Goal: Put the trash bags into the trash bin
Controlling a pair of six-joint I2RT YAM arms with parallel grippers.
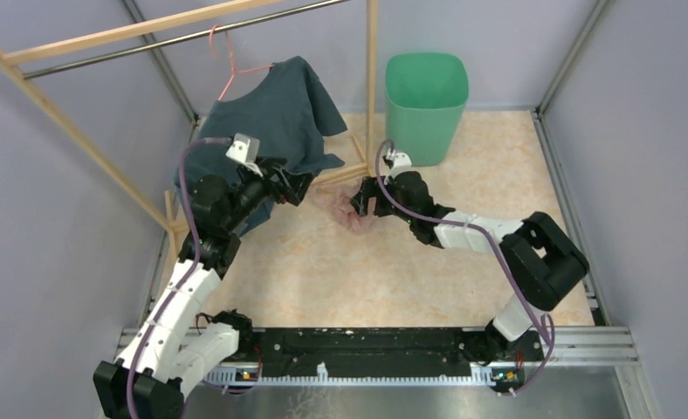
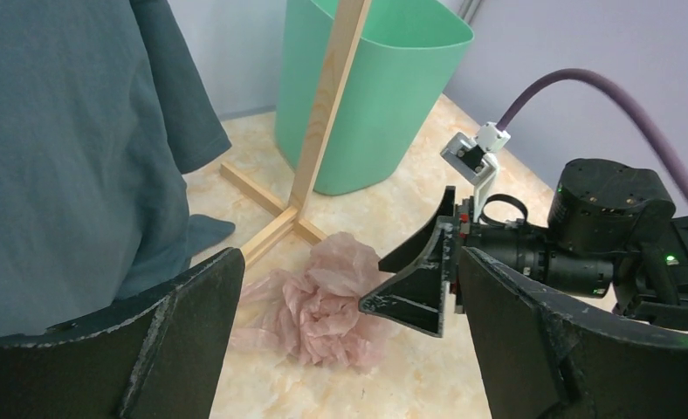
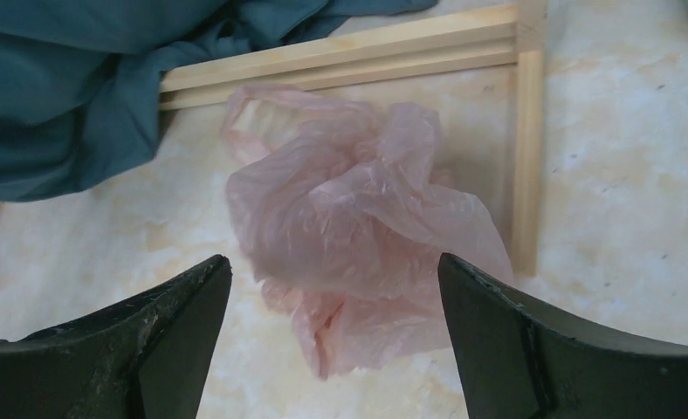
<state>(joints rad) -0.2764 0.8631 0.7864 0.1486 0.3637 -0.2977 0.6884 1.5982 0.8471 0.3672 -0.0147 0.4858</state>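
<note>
The crumpled pale-pink trash bag (image 1: 351, 216) lies on the marble floor beside the rack's wooden foot; it also shows in the left wrist view (image 2: 319, 305) and the right wrist view (image 3: 358, 227). The mint-green trash bin (image 1: 426, 103) stands upright at the back, also visible in the left wrist view (image 2: 384, 105). My right gripper (image 1: 361, 201) is open right over the bag, its jaws on either side of it (image 3: 333, 262), not closed on it. My left gripper (image 1: 301, 186) is open and empty, left of the bag and pointing at it (image 2: 351, 262).
A wooden clothes rack (image 1: 371, 78) stands at the back with its foot bars (image 3: 340, 52) on the floor next to the bag. A dark teal shirt (image 1: 271, 122) hangs on a pink hanger (image 1: 229, 65), behind my left arm. Grey walls enclose the floor.
</note>
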